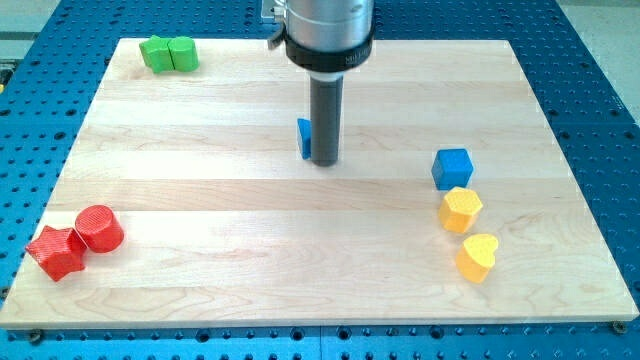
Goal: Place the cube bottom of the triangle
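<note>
My tip (324,162), a bare rod with no fingers to clench, touches the partly hidden blue triangle (303,138) mid-board. Blue cube (452,167) sits near the right edge against the yellow hexagon (461,210). Risk: dragging that along.

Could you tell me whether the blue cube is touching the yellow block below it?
Touching: the blue cube meets the yellow hexagonal block with no gap showing.

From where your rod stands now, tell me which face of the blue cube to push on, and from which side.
No grip possible, only a push. I would press my tip on the blue cube's right face, coming from the view's right, steering it left to below the blue triangle, half hidden beside my tip.
</note>
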Tool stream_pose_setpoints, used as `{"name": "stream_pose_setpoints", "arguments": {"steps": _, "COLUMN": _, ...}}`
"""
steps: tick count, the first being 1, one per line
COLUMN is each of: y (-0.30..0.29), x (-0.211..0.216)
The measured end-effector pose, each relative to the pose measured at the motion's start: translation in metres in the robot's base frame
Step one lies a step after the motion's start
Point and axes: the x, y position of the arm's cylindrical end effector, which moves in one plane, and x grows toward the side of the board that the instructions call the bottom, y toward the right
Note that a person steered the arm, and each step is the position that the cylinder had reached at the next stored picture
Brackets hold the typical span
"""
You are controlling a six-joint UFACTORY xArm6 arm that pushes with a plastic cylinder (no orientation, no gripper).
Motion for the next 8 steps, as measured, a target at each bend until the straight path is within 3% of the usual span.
{"name": "stream_pose_setpoints", "arguments": {"steps": 1, "y": 0.081, "x": -0.021}}
{"name": "stream_pose_setpoints", "arguments": {"steps": 3, "y": -0.03, "x": -0.013}}
{"name": "stream_pose_setpoints", "arguments": {"steps": 4, "y": 0.042, "x": -0.033}}
{"name": "stream_pose_setpoints", "arguments": {"steps": 5, "y": 0.171, "x": -0.043}}
{"name": "stream_pose_setpoints", "arguments": {"steps": 6, "y": 0.247, "x": -0.014}}
{"name": "stream_pose_setpoints", "arguments": {"steps": 7, "y": 0.226, "x": 0.025}}
{"name": "stream_pose_setpoints", "arguments": {"steps": 8, "y": 0.224, "x": 0.025}}
